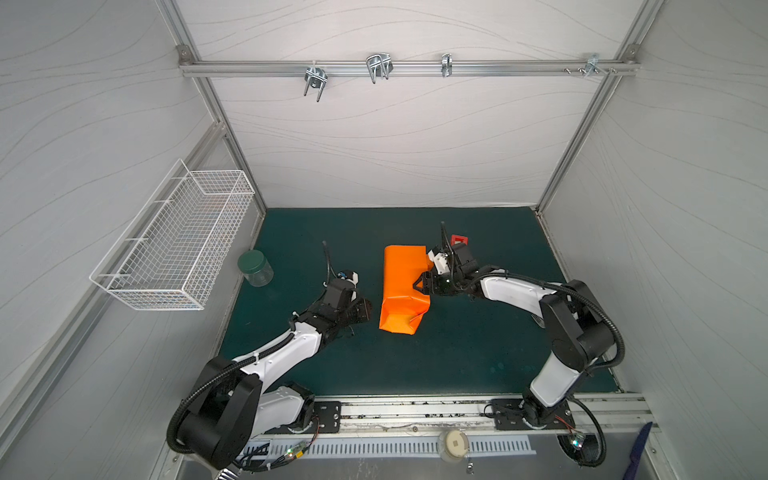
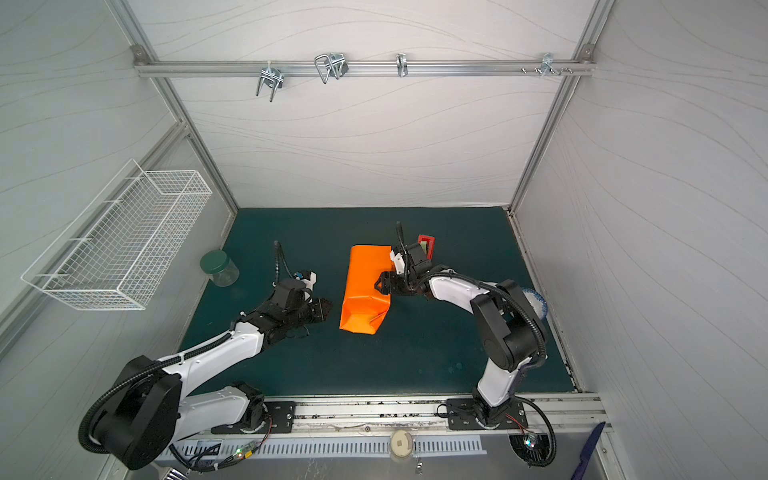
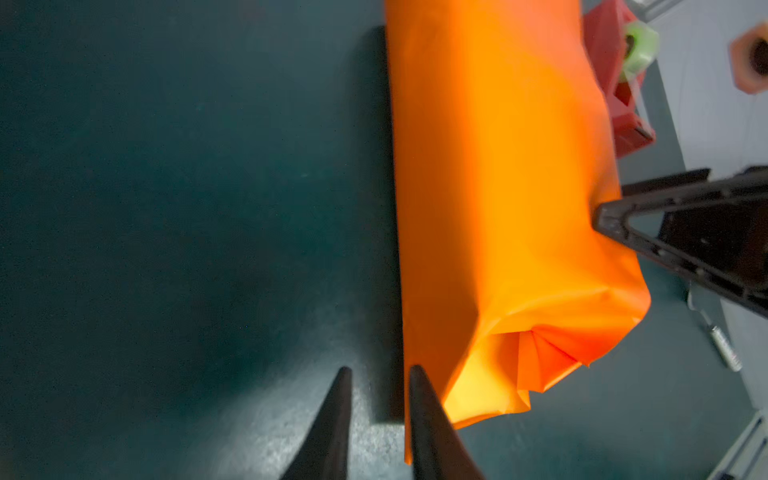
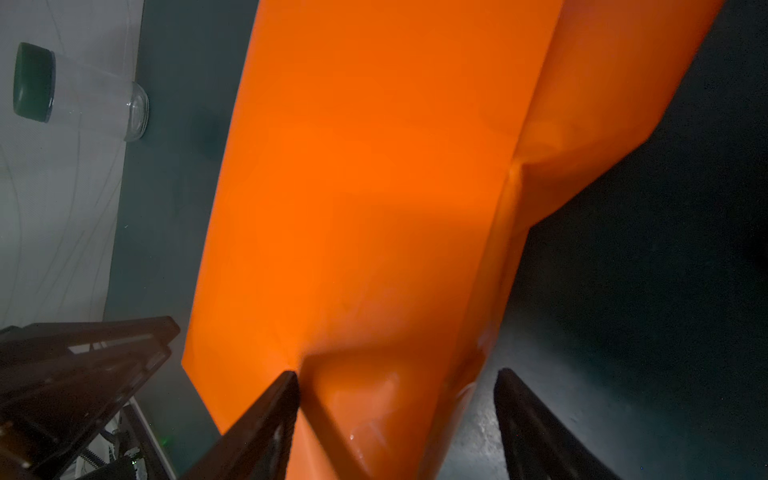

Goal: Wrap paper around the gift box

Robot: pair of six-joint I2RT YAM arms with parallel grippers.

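Paper [image 1: 405, 286] [image 2: 368, 286]: bright orange sheet, wrapped all round into one long parcel. It lies flat at the middle of the dark green mat [image 1: 457, 353], long axis running far to near. Gift box hidden inside; none of it shows.

Far end of the parcel squared off. Near end looser: pleats pushed inward, and the left wrist view [image 3: 498, 187] shows a folded mouth there.

Right gripper [image 1: 419, 280] [image 2: 379, 281] is at the parcel's right long edge, about halfway along. Jaws wide apart. In the right wrist view [image 4: 397, 374] one fingertip [image 4: 289, 380] dents the paper's top face. The other hangs over bare mat just beside the edge. It is pressing, not clamped.

Left gripper [image 1: 368, 309] [image 2: 328, 307] hovers above the mat by the parcel's left edge, toward the near end. Jaws drawn nearly together; a narrow gap shows between the tips [image 3: 380, 370], with nothing in it. One tip is right against the paper's edge; contact uncertain.

Red tape dispenser [image 1: 459, 240] [image 2: 427, 243] stands behind the right wrist, near the parcel's far right corner. It carries a pale green roll [image 3: 640, 45].

Clear jar with dark green lid [image 1: 255, 268] [image 4: 79, 91] stands at the mat's left border, well apart.

White wire basket [image 1: 178, 241] hangs on the left wall.
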